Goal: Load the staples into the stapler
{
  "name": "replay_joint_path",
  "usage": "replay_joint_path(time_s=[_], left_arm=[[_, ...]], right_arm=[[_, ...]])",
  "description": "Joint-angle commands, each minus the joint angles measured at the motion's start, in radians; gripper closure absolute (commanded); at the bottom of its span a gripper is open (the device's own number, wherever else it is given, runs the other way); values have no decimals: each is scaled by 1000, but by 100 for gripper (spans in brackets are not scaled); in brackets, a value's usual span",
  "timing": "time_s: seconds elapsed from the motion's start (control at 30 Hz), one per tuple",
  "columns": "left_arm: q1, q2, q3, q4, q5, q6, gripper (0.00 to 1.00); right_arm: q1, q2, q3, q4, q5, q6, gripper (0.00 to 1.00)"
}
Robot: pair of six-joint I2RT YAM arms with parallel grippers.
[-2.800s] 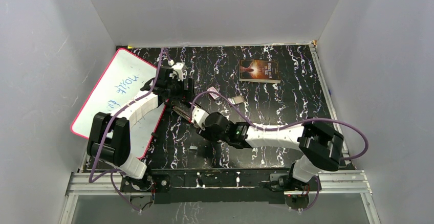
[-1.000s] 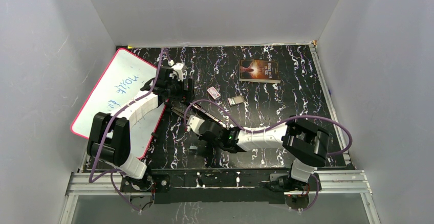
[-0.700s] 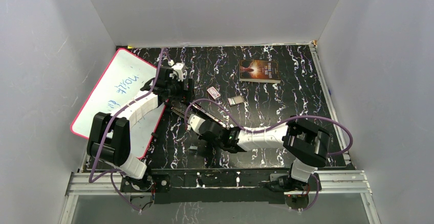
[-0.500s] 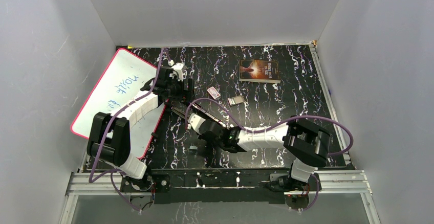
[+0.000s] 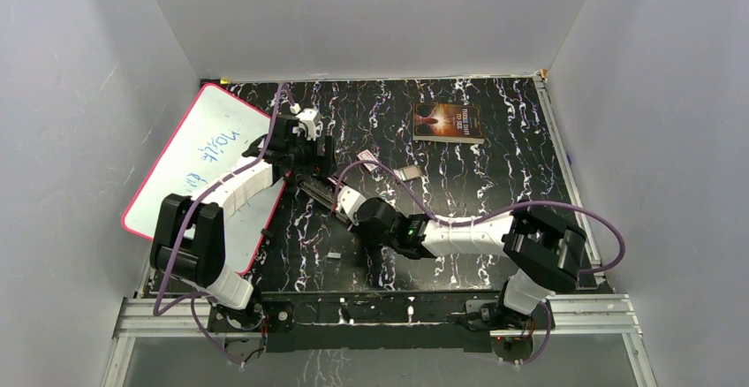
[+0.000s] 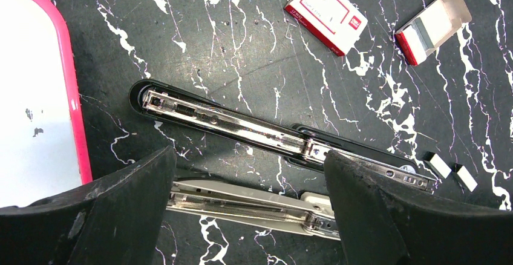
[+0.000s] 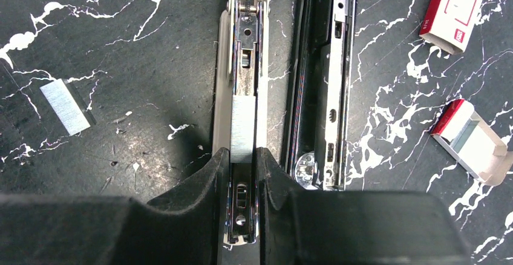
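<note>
The stapler (image 7: 245, 41) lies opened on the black marble table, its silver channel facing up. My right gripper (image 7: 243, 153) is shut on the near end of a strip of staples (image 7: 243, 126), and the strip lies along that channel. My left gripper (image 6: 249, 159) is open wide, its fingers either side of the same silver stapler (image 6: 242, 203) without touching it. From above, the right gripper (image 5: 340, 198) and left gripper (image 5: 305, 159) meet over the stapler (image 5: 316, 189). A loose strip of staples (image 7: 65, 106) lies on the table to the left.
A second, black stapler (image 7: 330, 83) lies opened right beside the silver one. Two red-and-white staple boxes (image 7: 455, 8) (image 7: 472, 139) sit to the right, one opened. A pink-rimmed whiteboard (image 5: 203, 148) is at the left and a book (image 5: 448, 123) at the back.
The right arm has come down a little over the stapler and closed its gripper on the strip of staples. The left arm has stayed still.
</note>
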Motion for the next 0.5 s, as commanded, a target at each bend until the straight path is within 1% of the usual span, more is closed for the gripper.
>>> replay_joint_path(time_s=[0.0, 0.17, 0.47], left_arm=[[3, -21, 34, -12, -5, 13, 8], [3, -21, 34, -12, -6, 12, 8], [4, -24, 34, -12, -4, 13, 8]], right_arm=[[-27, -71, -38, 136, -46, 28, 80], [-38, -93, -98, 233, -95, 27, 81], [-42, -132, -193, 428, -92, 56, 83]])
